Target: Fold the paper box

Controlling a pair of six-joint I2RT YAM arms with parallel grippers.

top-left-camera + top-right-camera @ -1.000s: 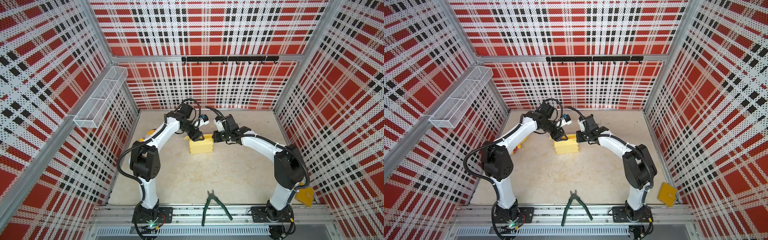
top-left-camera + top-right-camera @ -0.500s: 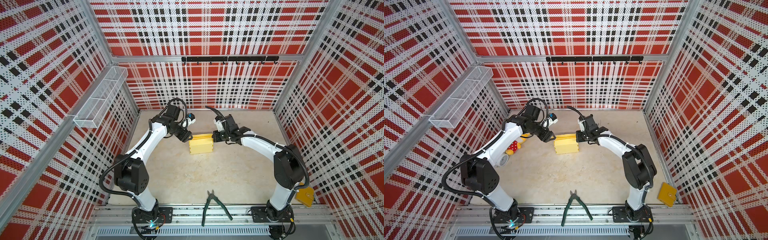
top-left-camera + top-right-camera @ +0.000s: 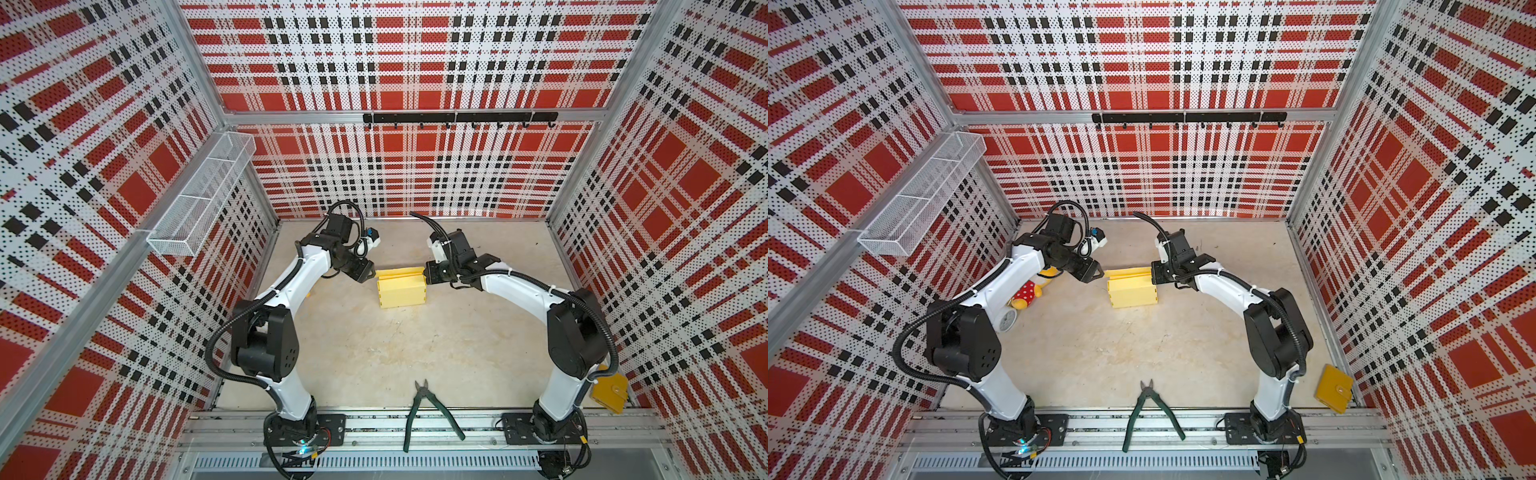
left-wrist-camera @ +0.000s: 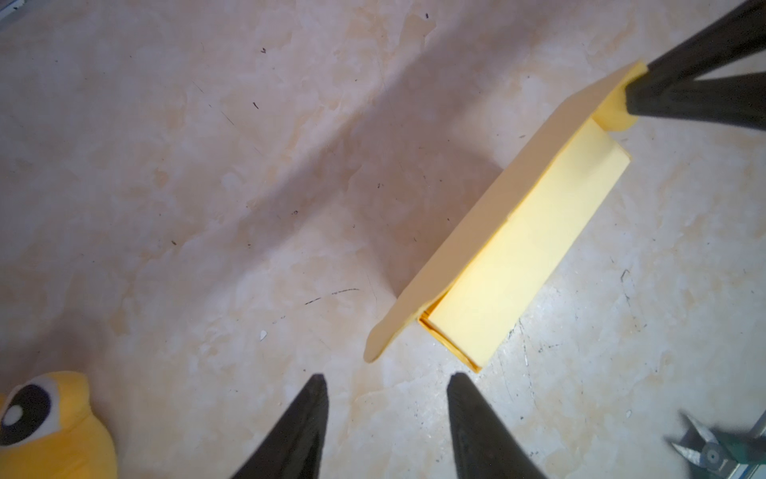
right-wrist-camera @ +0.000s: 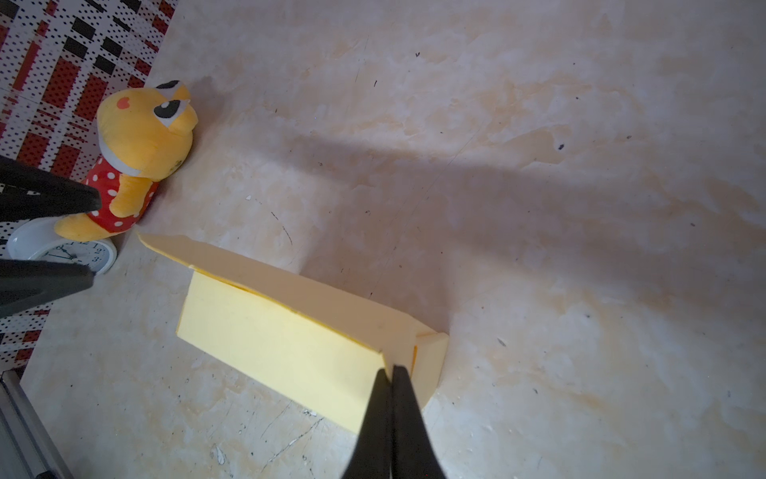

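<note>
You're clearly in a robot lab cell: plaid pegboard walls point(image 3: 415, 62) all round, aluminium frame point(image 3: 291, 117), two arms point(image 3: 291, 286) bolted to the rail point(image 3: 374, 428) at 6 o'clock.

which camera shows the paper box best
The right wrist view: the paper box fills the middle, with its raised flap and end tab clear. The left wrist view shows the box from its other end, off to the right. In both top views the box is small, with little detail.
</note>
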